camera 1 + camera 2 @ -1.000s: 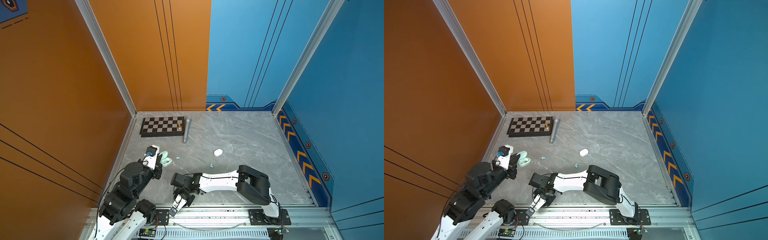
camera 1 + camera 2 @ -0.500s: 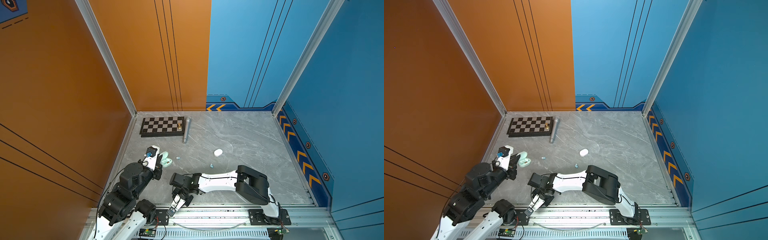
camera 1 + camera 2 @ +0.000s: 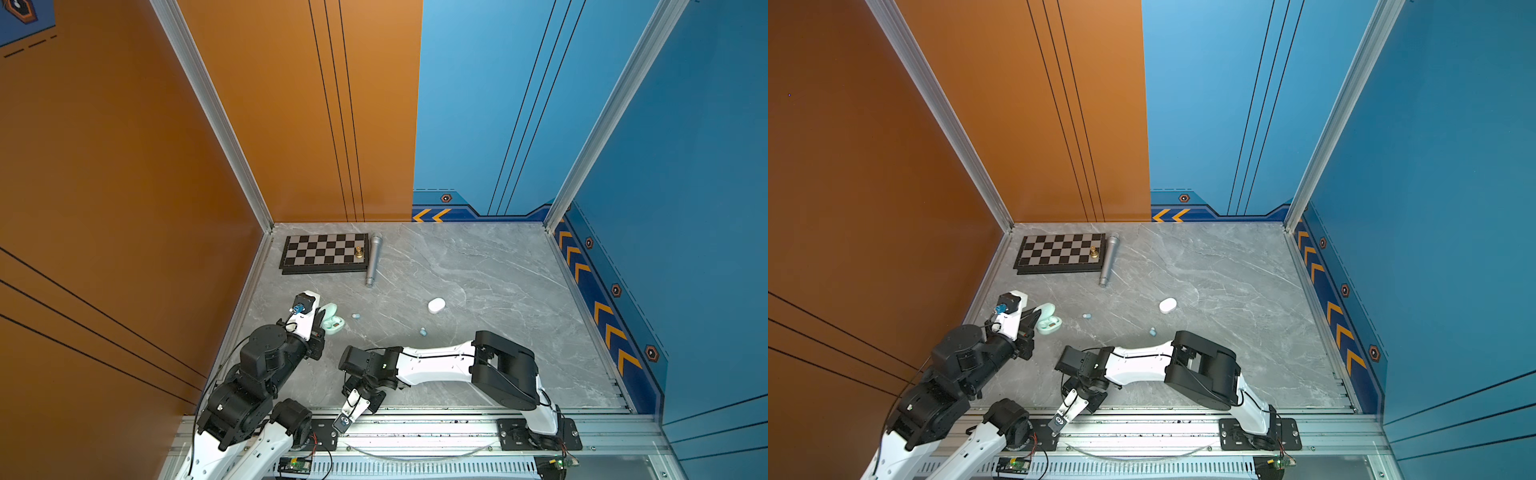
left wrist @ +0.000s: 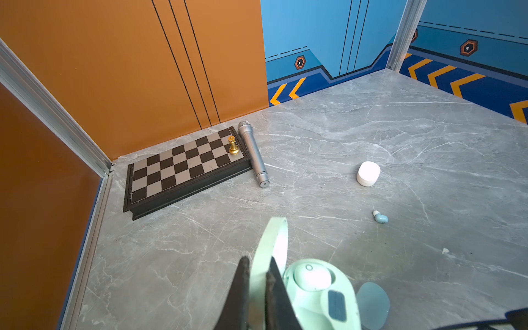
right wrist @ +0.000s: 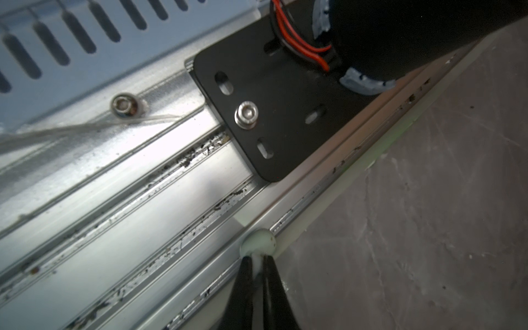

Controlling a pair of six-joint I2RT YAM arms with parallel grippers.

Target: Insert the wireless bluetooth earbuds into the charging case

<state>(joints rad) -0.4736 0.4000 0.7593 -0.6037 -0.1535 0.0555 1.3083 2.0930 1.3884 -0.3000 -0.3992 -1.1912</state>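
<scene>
A pale green charging case (image 3: 332, 325) (image 3: 1049, 323) is held open in the air over the table's left. My left gripper (image 4: 258, 264) is shut on its raised lid (image 4: 271, 245). One green earbud (image 4: 313, 277) sits in the case's base. My right gripper (image 5: 257, 258) is low at the table's front edge, shut on a pale green earbud (image 5: 258, 243) beside the metal rail. In both top views the right arm's wrist (image 3: 365, 401) (image 3: 1079, 401) covers that earbud. Two light blue earbuds (image 3: 356, 316) (image 3: 423, 331) lie loose on the table; the left wrist view shows one (image 4: 380, 217).
A closed white case (image 3: 436, 305) (image 4: 368, 173) lies mid-table. A chessboard (image 3: 324, 253) with a gold piece (image 3: 359, 252) and a silver microphone (image 3: 372, 259) are at the back left. The aluminium rail (image 5: 160, 217) and a black bracket (image 5: 274, 108) run along the front edge.
My right gripper has closed its jaws on the pale green earbud at the front edge. The left gripper and the green case have not moved.
</scene>
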